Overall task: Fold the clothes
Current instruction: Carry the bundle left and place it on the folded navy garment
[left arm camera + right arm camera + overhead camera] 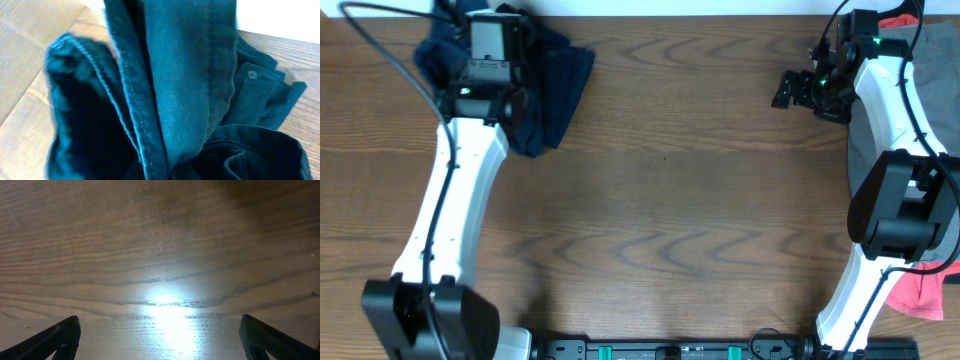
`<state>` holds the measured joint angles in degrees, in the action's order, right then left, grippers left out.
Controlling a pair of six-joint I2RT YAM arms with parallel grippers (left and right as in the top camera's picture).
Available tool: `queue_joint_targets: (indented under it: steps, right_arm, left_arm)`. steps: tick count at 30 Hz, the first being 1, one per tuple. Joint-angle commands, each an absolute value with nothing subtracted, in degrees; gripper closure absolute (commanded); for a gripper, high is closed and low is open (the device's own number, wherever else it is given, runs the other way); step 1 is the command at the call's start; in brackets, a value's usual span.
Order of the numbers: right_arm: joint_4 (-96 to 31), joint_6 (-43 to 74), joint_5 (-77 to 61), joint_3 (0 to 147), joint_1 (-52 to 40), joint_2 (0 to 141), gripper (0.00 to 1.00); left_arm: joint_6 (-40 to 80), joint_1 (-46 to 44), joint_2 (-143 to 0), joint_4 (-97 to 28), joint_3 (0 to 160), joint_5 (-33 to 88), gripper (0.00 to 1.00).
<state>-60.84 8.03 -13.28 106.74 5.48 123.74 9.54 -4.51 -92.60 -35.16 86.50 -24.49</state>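
A pair of dark navy shorts (552, 95) lies bunched at the far left of the table. My left gripper (492, 70) is right over it. In the left wrist view the navy fabric (185, 85) fills the frame, drawn up in long folds with a seam and a button showing. It hides my fingers, which look shut on it. My right gripper (790, 90) is open and empty over bare wood at the far right. Both its fingertips show wide apart in the right wrist view (162, 340).
A grey garment (868, 130) lies along the right edge under the right arm. Coral-red fabric shows at the near right (920, 295) and at the far right corner (900, 18). The wooden table (680, 200) has a bright glare patch (165, 305).
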Motion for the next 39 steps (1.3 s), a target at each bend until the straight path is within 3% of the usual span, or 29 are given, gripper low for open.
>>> queue_joint_targets:
  steps: [1,7,22,28,37,38,39]
  right_arm:
    - [-60.4,7.2,-14.0,106.3,4.7,122.4,0.01]
    - [-60.4,7.2,-14.0,106.3,3.4,122.4,0.01]
    - [-59.6,7.2,-13.9,106.3,2.4,122.4,0.01]
    - [-58.5,7.2,-13.9,106.3,2.4,122.4,0.01]
    - [-55.5,9.0,-13.5,106.3,2.4,122.4,0.01]
    - [-55.3,9.2,-13.5,106.3,2.3,122.4,0.01]
    - [-55.1,9.2,-13.5,106.3,2.3,122.4,0.01]
  left_arm:
    - [16.9,-3.0,-87.0,-37.1,89.0,-28.3,0.94]
    - [29.8,0.3,-87.9,-38.9,88.9,-29.3,0.94]
    - [23.2,0.2,-103.8,-28.2,88.9,-21.1,0.94]
    - [20.6,0.2,-110.1,-17.3,88.9,-19.9,0.94]
    - [17.6,-0.9,-122.6,8.5,88.9,-11.4,0.94]
    - [17.6,-1.2,-124.3,12.1,88.9,-10.9,0.91]
    - [17.4,-1.5,-126.0,15.4,88.9,-10.9,0.74]
